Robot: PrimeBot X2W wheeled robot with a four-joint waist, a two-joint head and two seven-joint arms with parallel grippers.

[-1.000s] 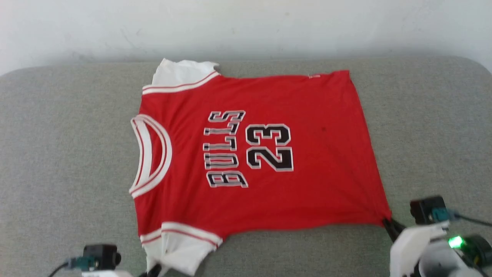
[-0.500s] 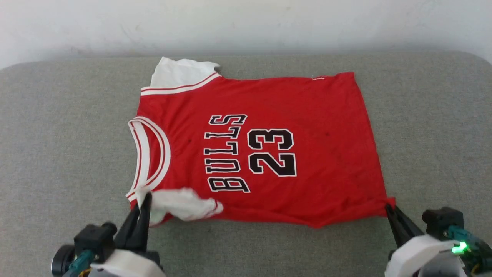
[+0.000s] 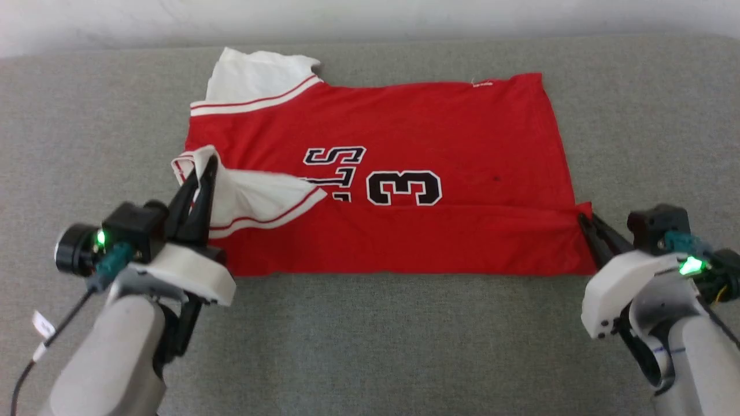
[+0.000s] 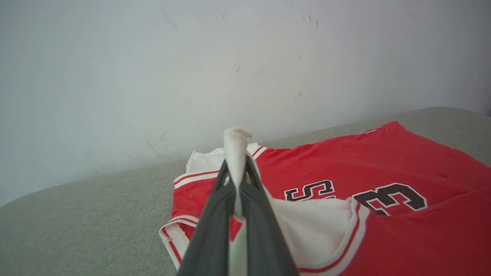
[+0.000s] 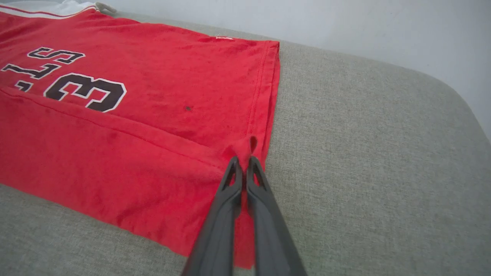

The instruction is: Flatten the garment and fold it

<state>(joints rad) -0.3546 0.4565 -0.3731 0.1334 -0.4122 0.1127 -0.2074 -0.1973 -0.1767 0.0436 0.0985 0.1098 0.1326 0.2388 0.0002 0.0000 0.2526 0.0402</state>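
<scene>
The light is soft, bright and even across my views, leaving only faint shadows on the grey surface (image 3: 370, 346). My head view looks slightly soft. Near the lens my left gripper (image 4: 236, 168) blurs, and the pale wall (image 4: 115, 57) looks washed.

Under my reach spreads a grey woven padded surface (image 3: 370, 346), running left to right and from my near side out to its far edge. Its far right corner is rounded. Just behind that far edge rises a pale wall (image 3: 404, 14), marked with a few small dark scuffs and scratches.
</scene>
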